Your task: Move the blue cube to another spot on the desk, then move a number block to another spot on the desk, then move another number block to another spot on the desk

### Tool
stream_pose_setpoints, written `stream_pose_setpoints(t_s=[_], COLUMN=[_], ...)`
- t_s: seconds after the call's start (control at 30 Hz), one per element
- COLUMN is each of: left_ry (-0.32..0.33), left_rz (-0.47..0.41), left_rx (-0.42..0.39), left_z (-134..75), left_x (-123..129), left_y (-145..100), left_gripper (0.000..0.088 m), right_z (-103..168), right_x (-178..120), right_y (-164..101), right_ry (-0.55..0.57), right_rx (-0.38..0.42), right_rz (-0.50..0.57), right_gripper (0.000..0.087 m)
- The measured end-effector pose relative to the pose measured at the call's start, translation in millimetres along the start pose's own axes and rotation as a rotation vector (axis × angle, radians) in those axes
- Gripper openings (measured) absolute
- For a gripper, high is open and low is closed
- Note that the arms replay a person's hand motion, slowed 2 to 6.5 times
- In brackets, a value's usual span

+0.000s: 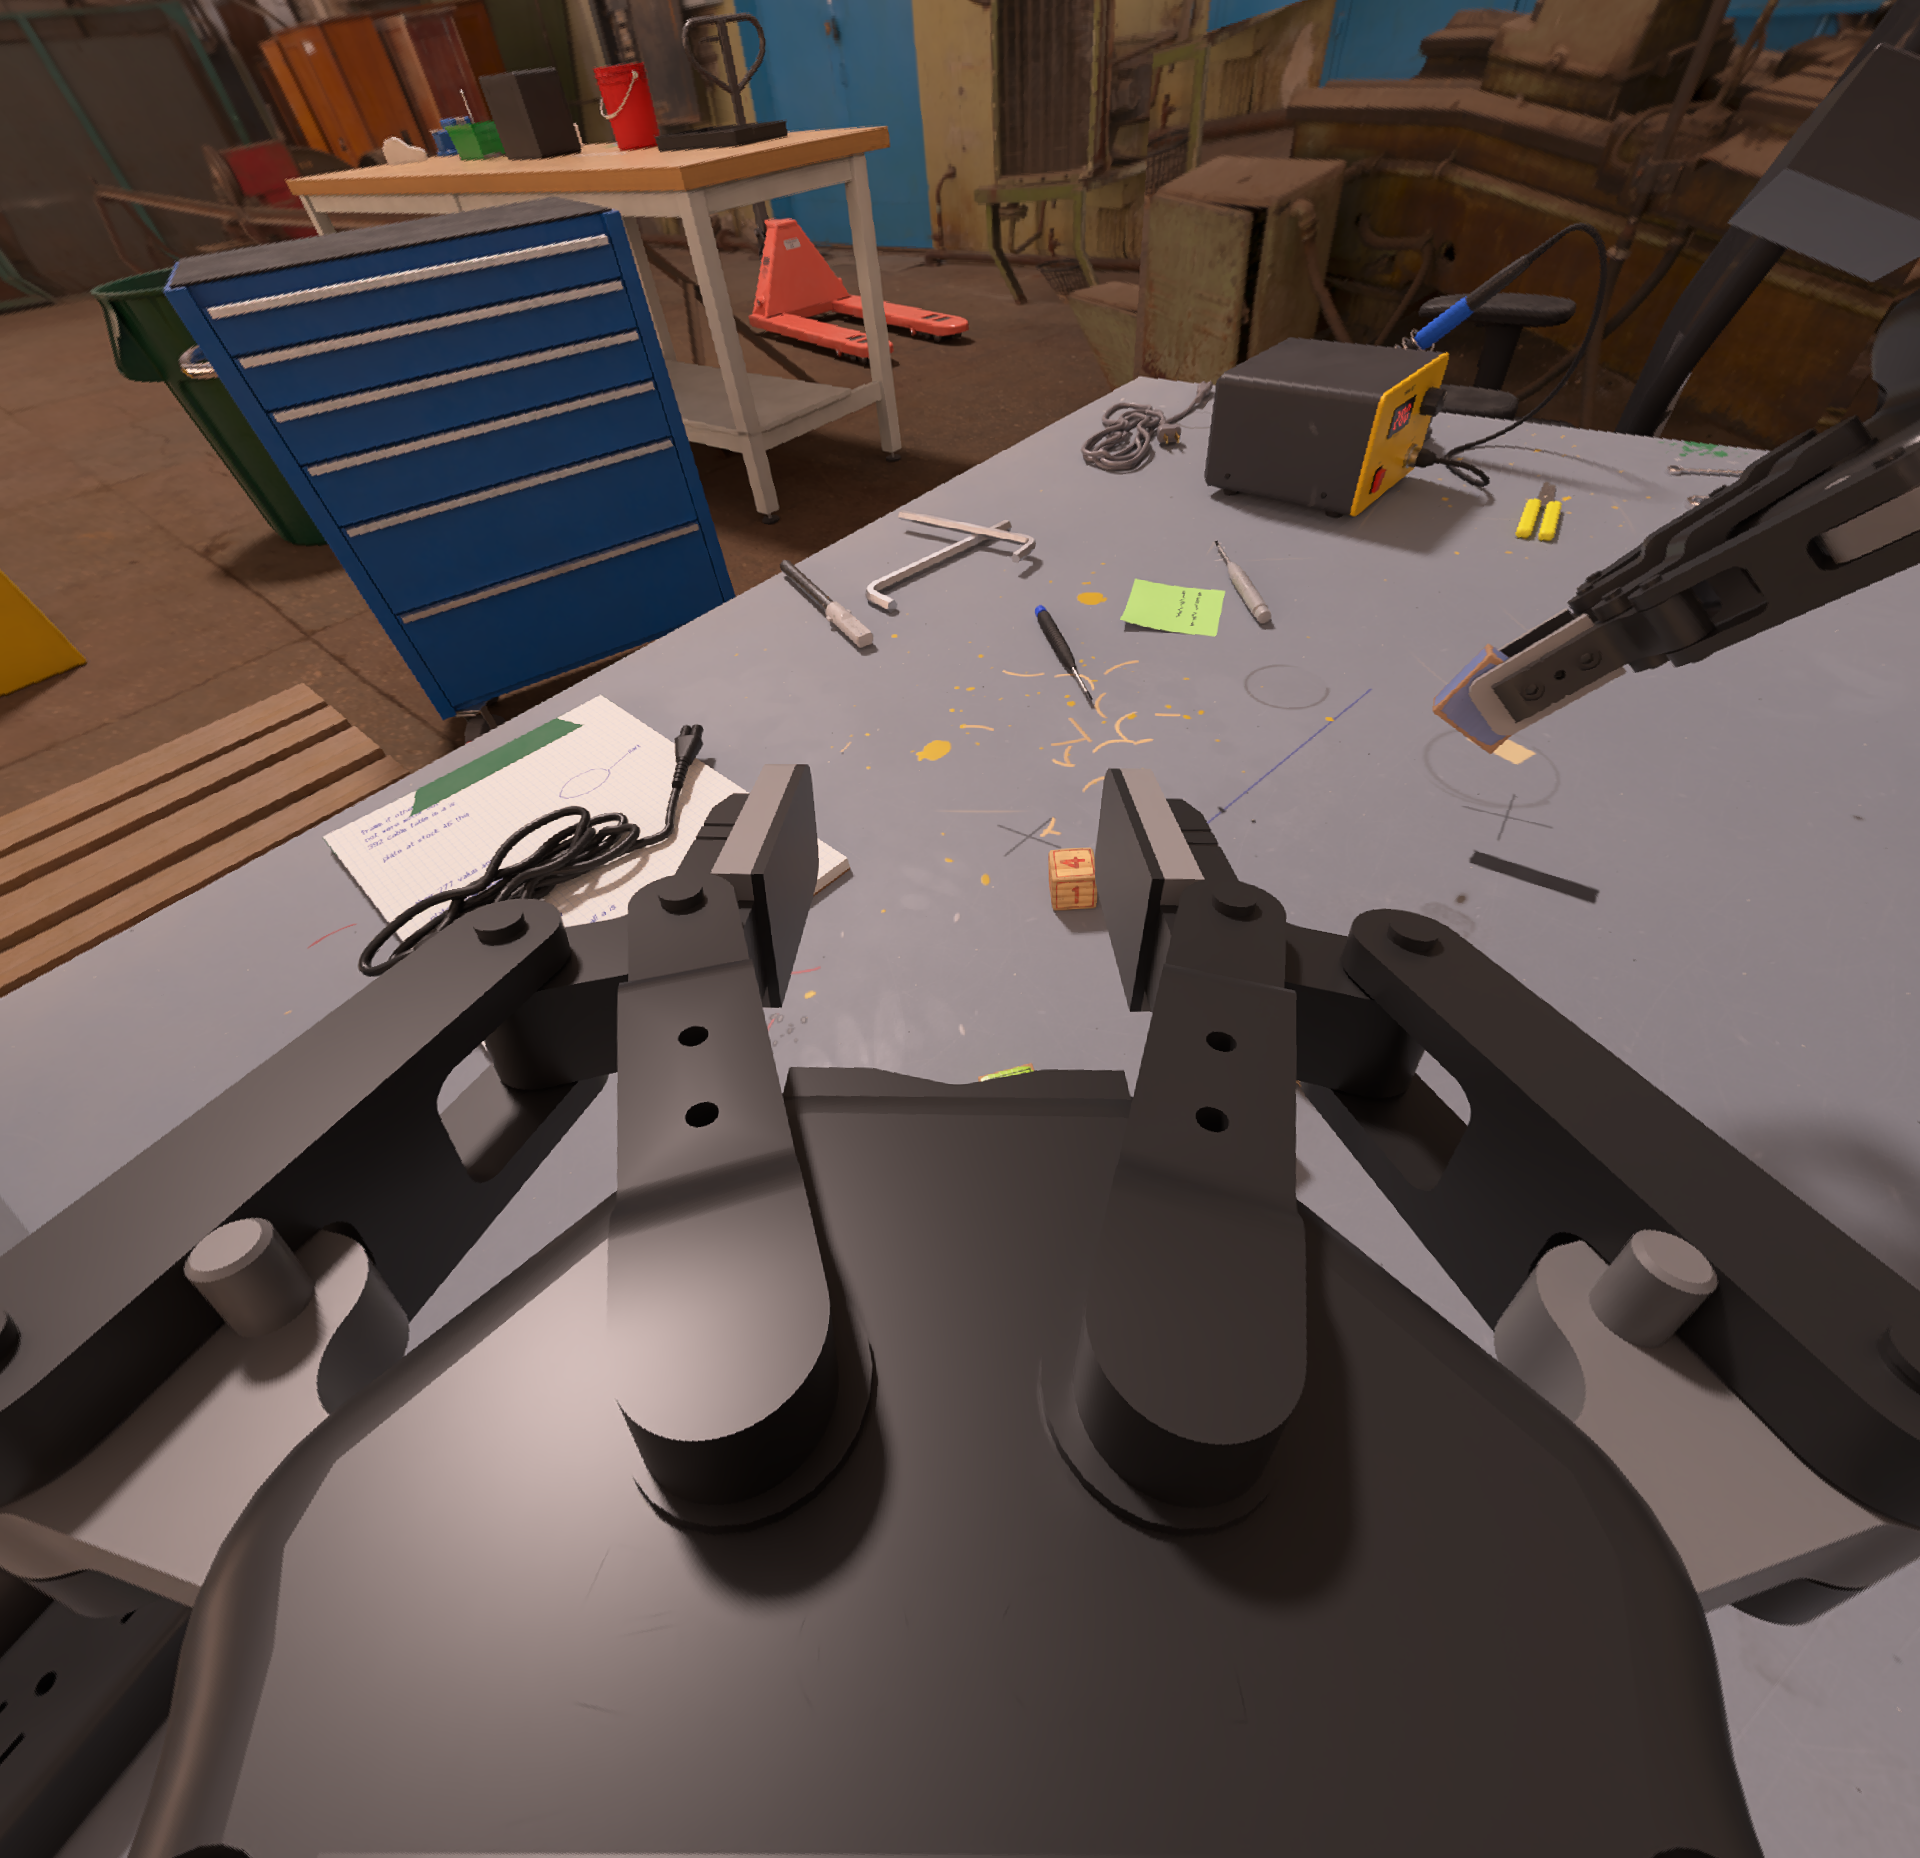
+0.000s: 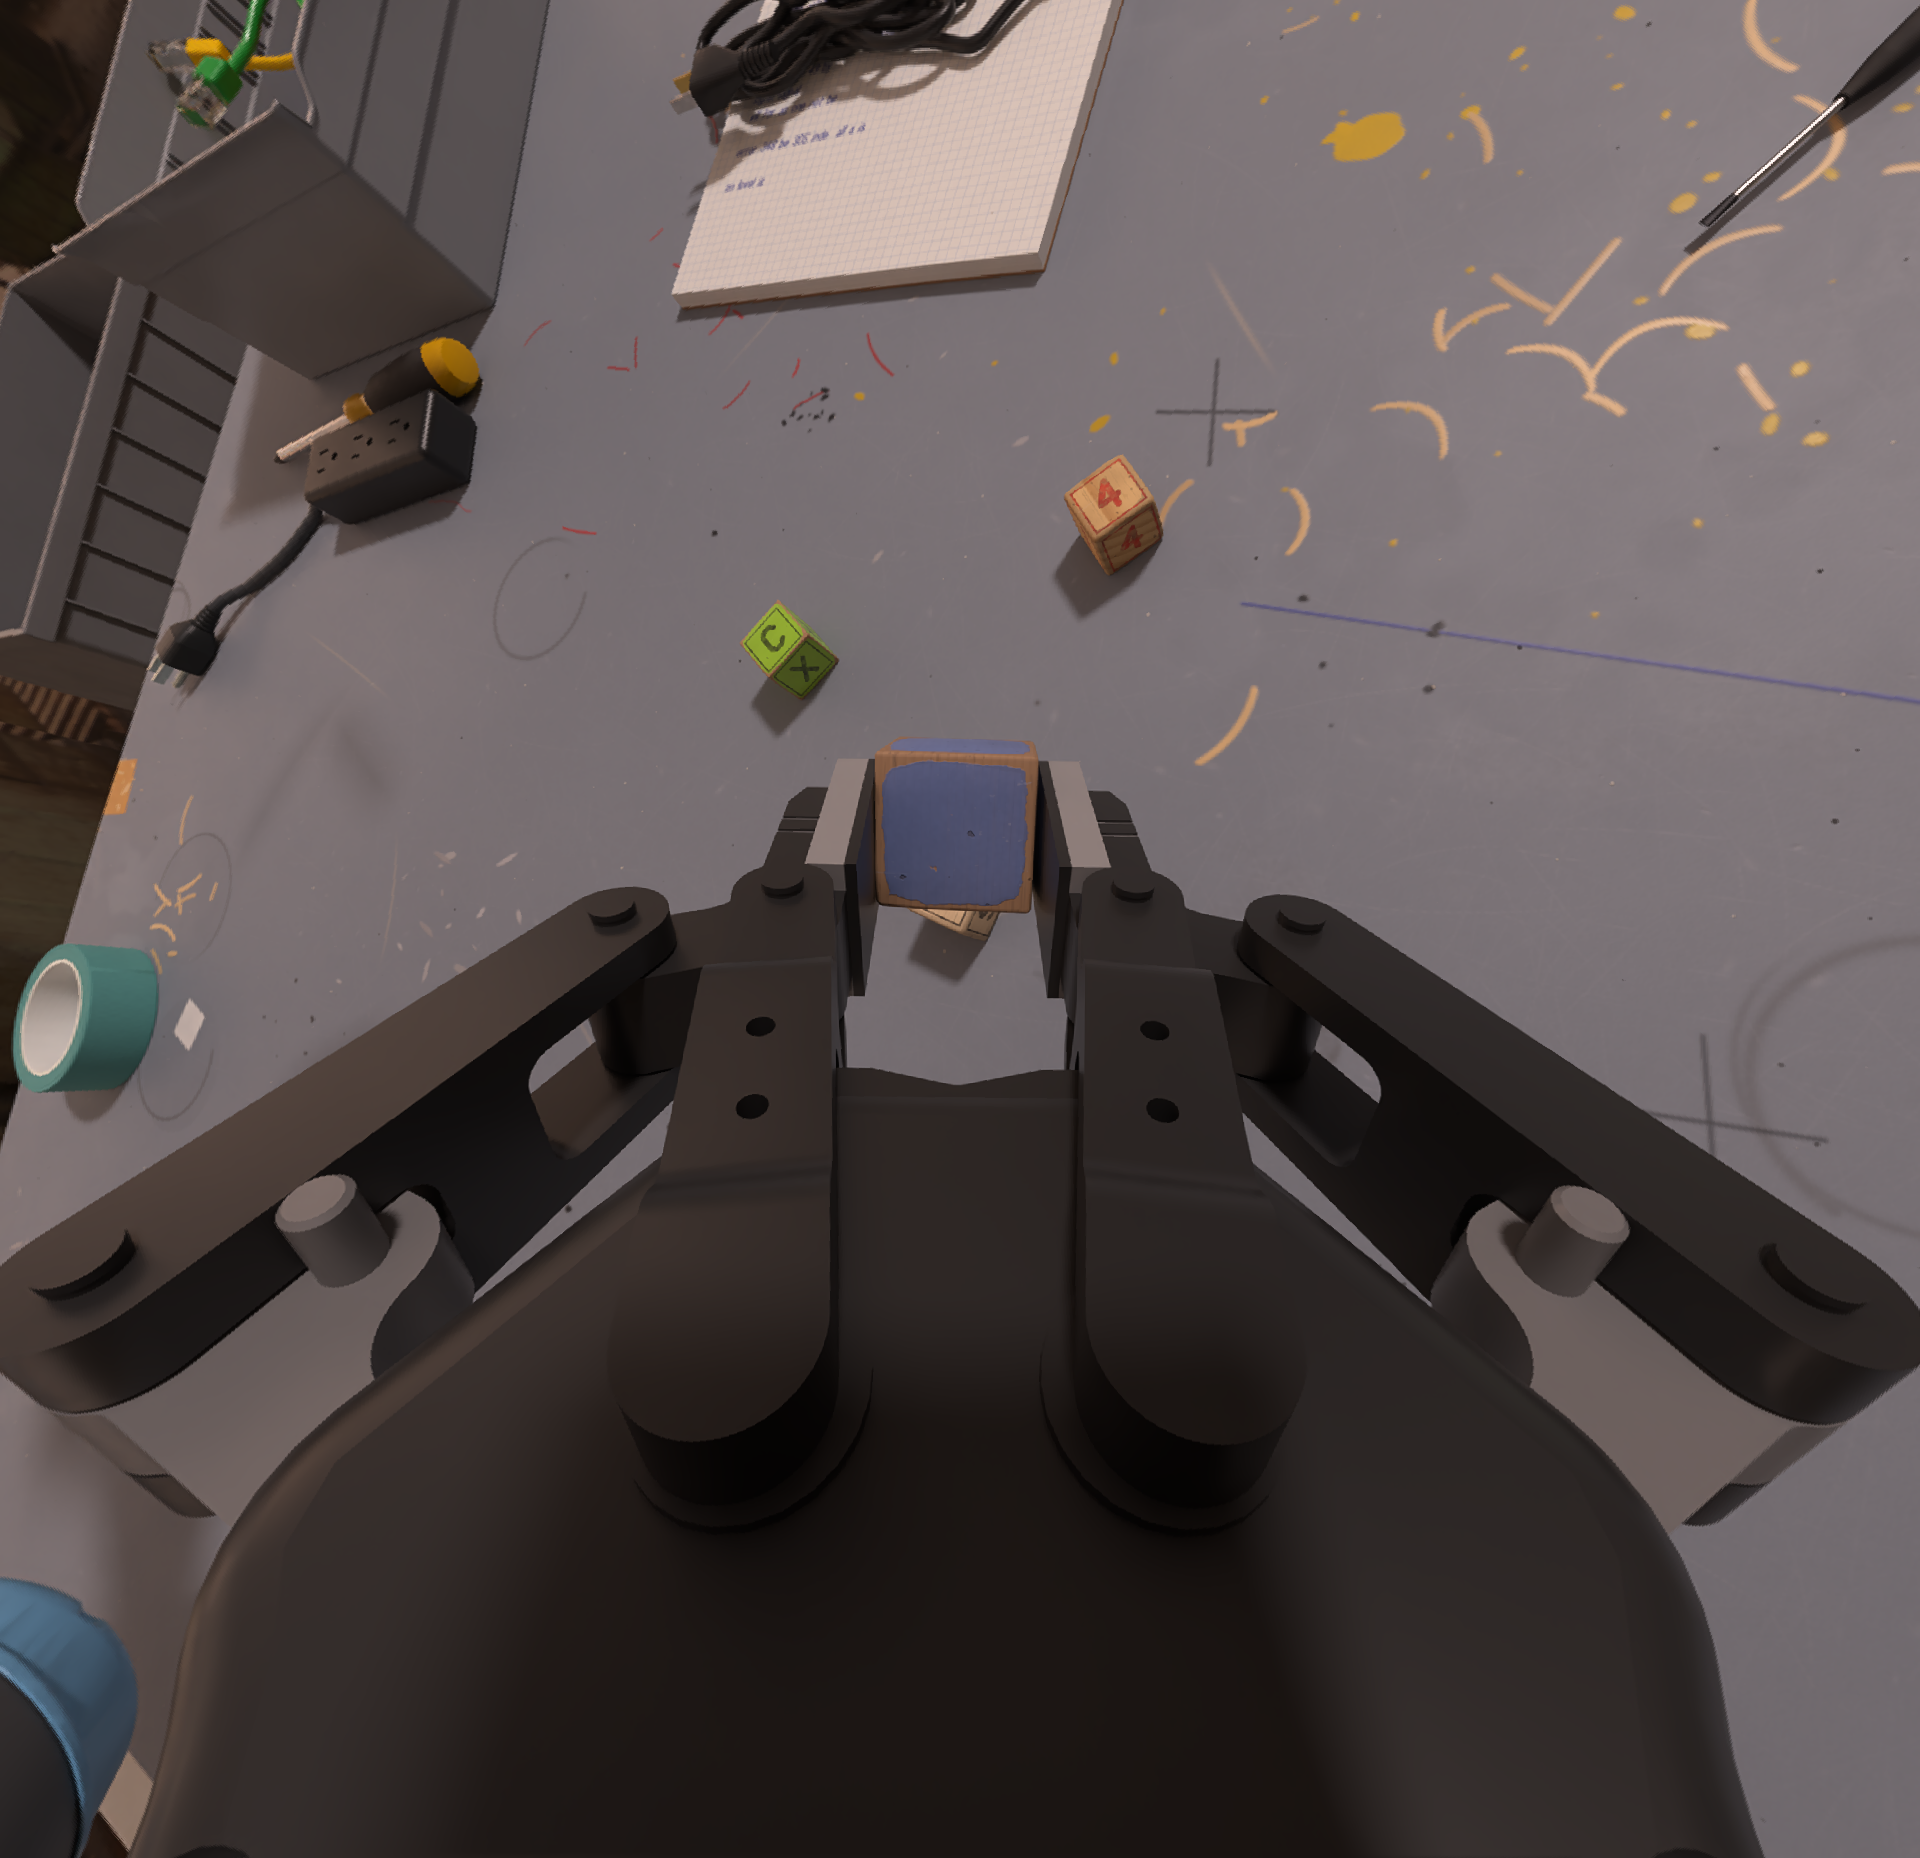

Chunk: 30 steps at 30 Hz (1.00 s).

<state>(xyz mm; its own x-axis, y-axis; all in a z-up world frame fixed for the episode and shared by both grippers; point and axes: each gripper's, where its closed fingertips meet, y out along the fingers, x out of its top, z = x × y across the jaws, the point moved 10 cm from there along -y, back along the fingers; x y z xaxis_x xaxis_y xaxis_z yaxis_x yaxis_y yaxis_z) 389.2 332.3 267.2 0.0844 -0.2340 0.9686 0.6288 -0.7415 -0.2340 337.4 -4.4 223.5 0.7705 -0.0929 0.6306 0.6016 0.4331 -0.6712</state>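
My right gripper (image 2: 954, 826) is shut on the blue cube (image 2: 954, 821) and holds it above the grey desk (image 2: 1455, 873). A pale block (image 2: 961, 920) shows just under the cube, mostly hidden. In the left wrist view the right gripper (image 1: 1481, 702) holds the blue cube (image 1: 1460, 694) at the right, with the pale block (image 1: 1515, 752) beneath. A wooden block with red numbers (image 2: 1114, 513) lies farther ahead; it also shows in the left wrist view (image 1: 1072, 878). A green block (image 2: 790, 650) lies to its left. My left gripper (image 1: 951, 863) is open and empty, its right finger beside the numbered block.
A notepad (image 2: 894, 167) with a black cable (image 2: 842, 11) lies ahead. A power strip (image 2: 390, 458), teal tape roll (image 2: 83, 1019) and grey bins (image 2: 260, 198) stand left. A soldering station (image 1: 1325, 426), hex keys (image 1: 951, 551), screwdriver (image 1: 1062, 650) and green note (image 1: 1174, 606) lie far.
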Motion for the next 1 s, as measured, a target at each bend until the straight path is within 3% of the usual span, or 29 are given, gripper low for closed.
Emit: stream_pose_setpoints(t_s=[1.0], left_ry=[0.015], left_rz=[-0.019], left_rx=[-0.004], left_z=[-5.5], left_x=[2.6], left_y=[-2.2], left_gripper=[0.048], right_z=[-10.1], right_x=[2.4], right_y=[-9.8], right_ry=[0.045], right_rx=[0.046], right_rz=[-0.043], right_gripper=[0.0261])
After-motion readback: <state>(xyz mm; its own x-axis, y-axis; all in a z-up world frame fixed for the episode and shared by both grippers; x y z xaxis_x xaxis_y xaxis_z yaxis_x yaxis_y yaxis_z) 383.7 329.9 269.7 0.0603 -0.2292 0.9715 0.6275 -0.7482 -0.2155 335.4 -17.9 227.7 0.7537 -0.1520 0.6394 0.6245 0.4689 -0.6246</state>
